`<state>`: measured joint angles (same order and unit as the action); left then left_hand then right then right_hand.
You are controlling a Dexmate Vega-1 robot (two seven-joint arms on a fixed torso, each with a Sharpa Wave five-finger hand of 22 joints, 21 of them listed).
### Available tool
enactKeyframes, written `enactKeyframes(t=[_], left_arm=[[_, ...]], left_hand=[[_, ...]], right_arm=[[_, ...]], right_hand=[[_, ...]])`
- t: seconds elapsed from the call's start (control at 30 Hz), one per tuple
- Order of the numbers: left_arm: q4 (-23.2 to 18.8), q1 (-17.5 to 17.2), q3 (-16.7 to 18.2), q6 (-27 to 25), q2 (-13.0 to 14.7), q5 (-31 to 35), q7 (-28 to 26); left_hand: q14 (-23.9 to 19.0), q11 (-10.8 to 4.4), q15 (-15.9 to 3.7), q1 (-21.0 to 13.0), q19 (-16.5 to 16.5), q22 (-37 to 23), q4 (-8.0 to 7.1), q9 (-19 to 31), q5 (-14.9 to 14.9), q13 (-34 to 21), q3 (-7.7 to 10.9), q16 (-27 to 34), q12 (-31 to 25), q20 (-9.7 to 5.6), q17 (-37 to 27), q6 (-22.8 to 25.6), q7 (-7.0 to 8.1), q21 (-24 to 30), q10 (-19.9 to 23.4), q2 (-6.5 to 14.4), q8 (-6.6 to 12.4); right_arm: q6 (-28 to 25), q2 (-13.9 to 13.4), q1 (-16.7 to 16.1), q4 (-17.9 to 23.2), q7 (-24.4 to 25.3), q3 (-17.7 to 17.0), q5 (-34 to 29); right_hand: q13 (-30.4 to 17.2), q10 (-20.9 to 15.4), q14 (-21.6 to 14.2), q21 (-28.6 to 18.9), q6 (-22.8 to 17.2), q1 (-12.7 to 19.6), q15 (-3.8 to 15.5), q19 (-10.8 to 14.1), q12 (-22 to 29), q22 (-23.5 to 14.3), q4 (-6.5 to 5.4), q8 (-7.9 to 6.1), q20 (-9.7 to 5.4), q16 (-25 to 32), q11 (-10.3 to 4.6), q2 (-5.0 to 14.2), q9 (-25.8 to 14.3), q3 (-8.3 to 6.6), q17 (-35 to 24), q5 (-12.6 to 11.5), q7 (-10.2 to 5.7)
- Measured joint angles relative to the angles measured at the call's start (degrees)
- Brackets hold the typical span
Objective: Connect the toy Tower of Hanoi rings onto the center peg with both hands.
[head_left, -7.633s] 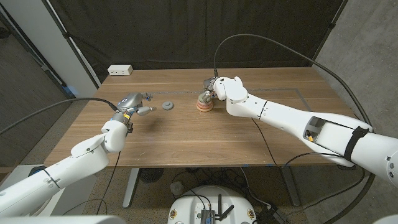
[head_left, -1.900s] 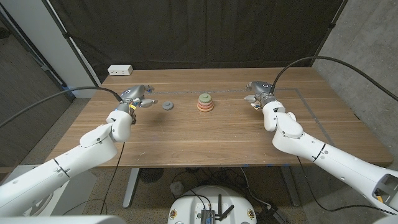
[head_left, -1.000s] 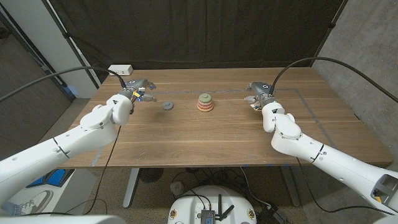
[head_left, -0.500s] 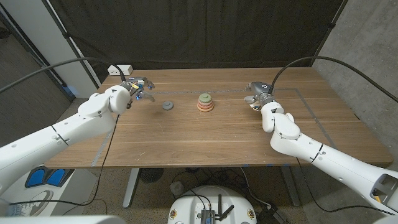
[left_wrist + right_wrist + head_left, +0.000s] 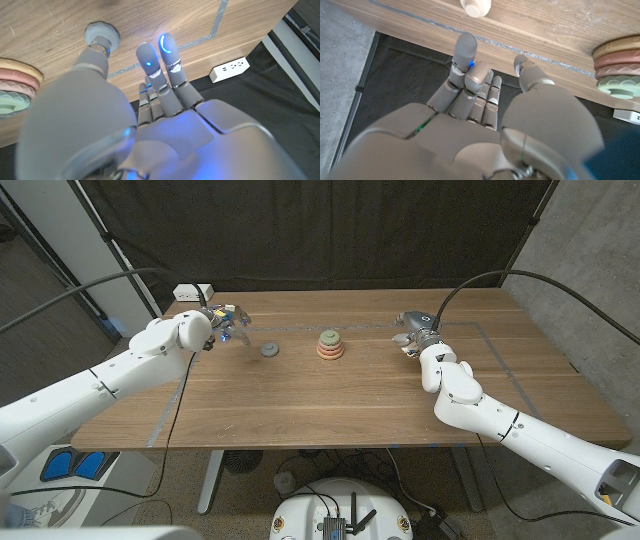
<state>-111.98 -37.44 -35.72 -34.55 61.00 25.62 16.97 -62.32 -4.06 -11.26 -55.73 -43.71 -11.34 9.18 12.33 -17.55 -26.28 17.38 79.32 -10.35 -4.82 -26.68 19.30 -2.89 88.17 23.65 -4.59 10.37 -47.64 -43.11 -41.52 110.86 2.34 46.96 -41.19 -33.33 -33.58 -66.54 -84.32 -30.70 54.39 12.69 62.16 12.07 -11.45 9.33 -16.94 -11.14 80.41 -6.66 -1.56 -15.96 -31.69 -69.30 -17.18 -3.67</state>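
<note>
Centrally on the table (image 5: 300,400) stands the ring stack (image 5: 330,346): a green ring on pink and orange ones. Just left of the stack lies a grey ring (image 5: 268,350), flat and alone. Further left of that ring, the left hand (image 5: 224,318) hovers with fingers spread, holding nothing. Well right of the stack, the right hand (image 5: 414,328) is also empty, fingers apart. A white power strip (image 5: 195,292) lies far left behind the stack.

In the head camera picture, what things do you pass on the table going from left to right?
White power strip → left robot hand → grey ring → stack of rings → right robot hand.
</note>
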Motion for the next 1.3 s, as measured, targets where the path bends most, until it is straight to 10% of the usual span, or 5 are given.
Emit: enactKeyframes(t=[1.3], left_arm=[[13.3, 7.5, -7.0, 7.0, -8.8, 3.8, 2.0]], left_hand=[[0.0, -0.55, 0.00, 0.0, 0.0, 0.0, -0.56, -0.1, 0.5, 0.8, -0.87, 0.8, -1.1, 0.02, 0.4, 1.8, 0.11, 0.2, 1.6, 0.0, 1.58]], right_arm=[[-1.9, -0.3, 0.7, 0.3, -2.9, 0.9, -0.9]], right_hand=[[-0.3, -0.5, 0.0, 0.0, -0.2, -0.2, 0.00, 0.0, 0.0, 0.0, 0.00, 0.00, 0.00, 0.0, -0.10, 0.22, -0.4, 0.00, -0.2, -0.4, 0.21]])
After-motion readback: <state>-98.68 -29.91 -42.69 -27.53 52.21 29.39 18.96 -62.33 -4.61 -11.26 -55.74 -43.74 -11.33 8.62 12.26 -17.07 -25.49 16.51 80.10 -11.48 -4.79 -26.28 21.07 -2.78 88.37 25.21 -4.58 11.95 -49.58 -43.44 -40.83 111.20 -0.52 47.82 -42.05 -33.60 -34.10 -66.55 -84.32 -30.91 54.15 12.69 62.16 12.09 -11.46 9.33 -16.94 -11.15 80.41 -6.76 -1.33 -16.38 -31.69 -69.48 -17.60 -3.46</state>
